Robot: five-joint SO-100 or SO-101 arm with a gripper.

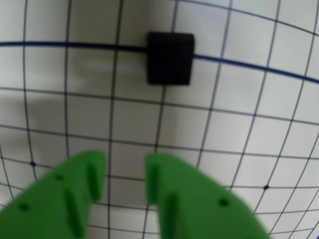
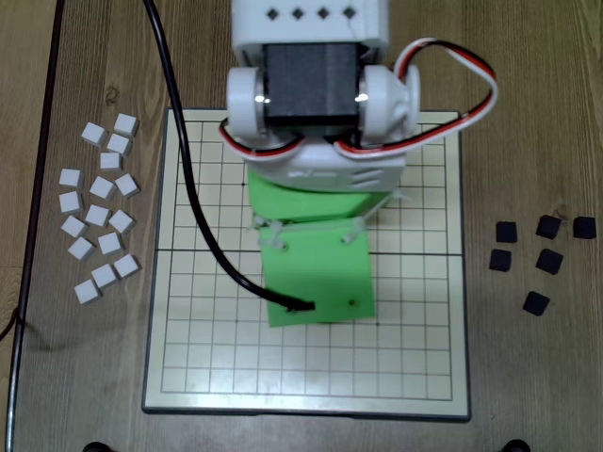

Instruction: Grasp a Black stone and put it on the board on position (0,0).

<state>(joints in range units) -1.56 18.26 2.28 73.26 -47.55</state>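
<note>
In the wrist view a black stone (image 1: 170,58) sits on the board (image 1: 249,129), on the dark middle seam at a grid crossing. My green gripper (image 1: 124,164) is at the bottom of that view, a few cells short of the stone. Its jaws stand apart and hold nothing. In the overhead view the arm's green wrist (image 2: 316,282) covers the middle of the board (image 2: 415,358), so the stone, the centre point and the fingertips are hidden there.
Several loose black stones (image 2: 547,260) lie on the wooden table to the right of the board. Several white blocks (image 2: 99,217) lie to its left. A black cable (image 2: 193,188) runs across the board's left part to the wrist.
</note>
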